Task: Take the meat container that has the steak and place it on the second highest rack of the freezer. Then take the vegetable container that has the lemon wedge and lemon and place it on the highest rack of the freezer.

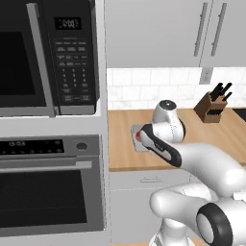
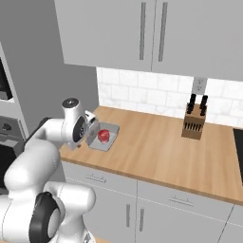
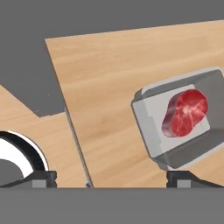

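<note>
While our two-finger gripper (image 3: 111, 179) is hovering with fingers spread apart, we are seeing the flat red-pink raw steak (image 3: 185, 112) lying inside the shallow grey meat container (image 3: 153, 127) on the light wooden counter (image 3: 105, 87).

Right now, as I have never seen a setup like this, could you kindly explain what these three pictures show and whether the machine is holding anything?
It is a white robot arm on a wheeled base in a simulated kitchen. Two pictures come from cameras on the base, behind the arm to its left and right; the third looks along its gripper, whose dark fingertips rise at the bottom. On the wooden counter lies a grey meat container with a red steak in it, and further along stands a knife block. The wall oven and microwave are to the left. The fingers stand apart, short of the container, and hold nothing.
</note>
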